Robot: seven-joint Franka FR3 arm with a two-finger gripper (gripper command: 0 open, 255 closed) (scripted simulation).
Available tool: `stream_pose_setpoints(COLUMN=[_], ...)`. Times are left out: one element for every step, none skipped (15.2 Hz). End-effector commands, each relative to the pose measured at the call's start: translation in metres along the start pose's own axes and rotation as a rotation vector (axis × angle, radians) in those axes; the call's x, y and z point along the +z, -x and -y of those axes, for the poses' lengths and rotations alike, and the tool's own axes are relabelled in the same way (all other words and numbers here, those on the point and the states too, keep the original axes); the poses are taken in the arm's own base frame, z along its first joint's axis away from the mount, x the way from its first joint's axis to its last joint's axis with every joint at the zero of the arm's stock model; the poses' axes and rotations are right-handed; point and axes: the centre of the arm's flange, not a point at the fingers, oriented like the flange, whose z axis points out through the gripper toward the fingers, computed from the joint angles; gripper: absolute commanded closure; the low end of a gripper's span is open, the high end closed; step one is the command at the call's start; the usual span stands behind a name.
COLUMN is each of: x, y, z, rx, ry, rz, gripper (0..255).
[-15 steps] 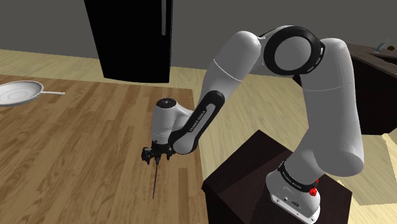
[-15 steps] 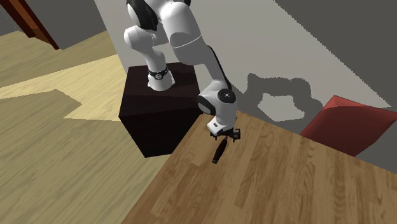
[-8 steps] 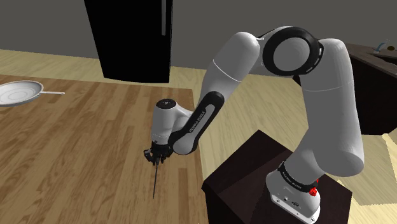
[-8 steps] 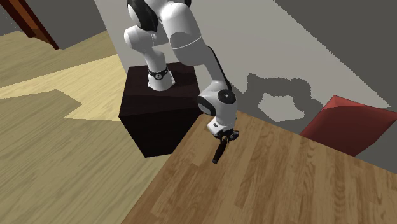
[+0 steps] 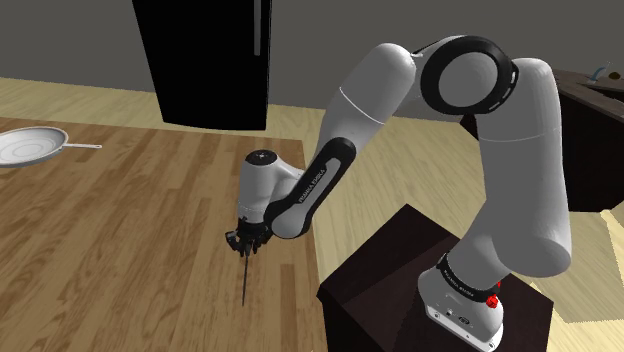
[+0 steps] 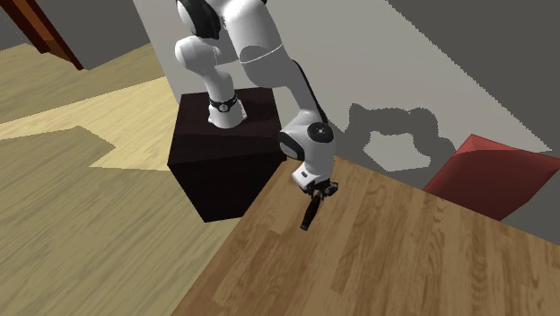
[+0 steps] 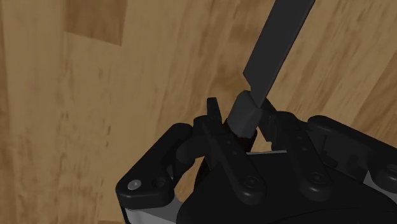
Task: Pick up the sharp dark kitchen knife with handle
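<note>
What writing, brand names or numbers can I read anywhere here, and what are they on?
Pale lettering on the arm's dark forearm sleeve: too small to read.
Pale lettering on the dark ring at the arm's foot: too small to read.
No writing shows on the knife, the gripper, the pan or the table.

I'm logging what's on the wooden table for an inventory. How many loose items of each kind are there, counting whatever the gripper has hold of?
Knife: 1 (dark, its handle clasped in the gripper)
Pan: 1 (pale, on the wooden table, towards the shoulder view's left edge)
Total: 2
</note>
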Motion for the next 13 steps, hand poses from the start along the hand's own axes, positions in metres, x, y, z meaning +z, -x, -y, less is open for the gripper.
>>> stream_pose_setpoints(x=[-0.010,-0.015,-0.021,-0.026,-0.031,-0.036,-0.042,-0.047,-0.052,-0.057,-0.063,-0.063,-0.063], y=[0.001,0.001,0.001,0.002,0.002,0.002,0.002,0.002,0.002,0.003,0.003,0.003,0.003], z=[0.001,0.002,0.002,0.003,0.003,0.004,0.005,0.005,0.006,0.006,0.007,0.007,0.007], rx=[0.000,0.000,0.000,0.000,0.000,0.000,0.000,0.000,0.000,0.000,0.000,0.000,0.000], ry=[0.000,0.000,0.000,0.000,0.000,0.000,0.000,0.000,0.000,0.000,0.000,0.000,0.000], rz=[0.000,0.000,0.000,0.000,0.000,0.000,0.000,0.000,0.000,0.000,0.000,0.000,0.000], gripper=[255,255,255,255,255,255,255,255,255,255,255,255,255])
